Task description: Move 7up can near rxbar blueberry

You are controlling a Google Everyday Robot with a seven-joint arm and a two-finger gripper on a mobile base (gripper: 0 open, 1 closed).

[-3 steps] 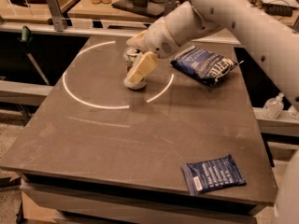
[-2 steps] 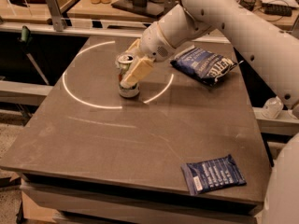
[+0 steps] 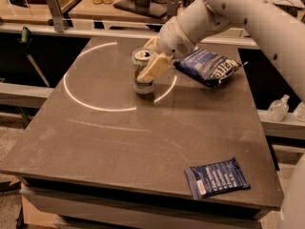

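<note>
The 7up can (image 3: 141, 74) stands upright at the back middle of the dark table (image 3: 119, 142), inside the white circle. My gripper (image 3: 151, 61) reaches in from the upper right and is shut on the can, with one pale finger (image 3: 153, 68) across its right side. The can's silver top shows, and its base is at or just above the table. The rxbar blueberry (image 3: 217, 178) lies flat near the front right corner, far from the can.
A puffy blue chip bag (image 3: 208, 66) lies just right of the gripper at the back right. A small clear bottle (image 3: 277, 109) stands on a ledge off the table's right edge. Shelving and clutter run along the back.
The can and gripper shifted left and slightly forward between the earlier frames, then moved back right to where they are now. The chip bag and bar have not moved.
</note>
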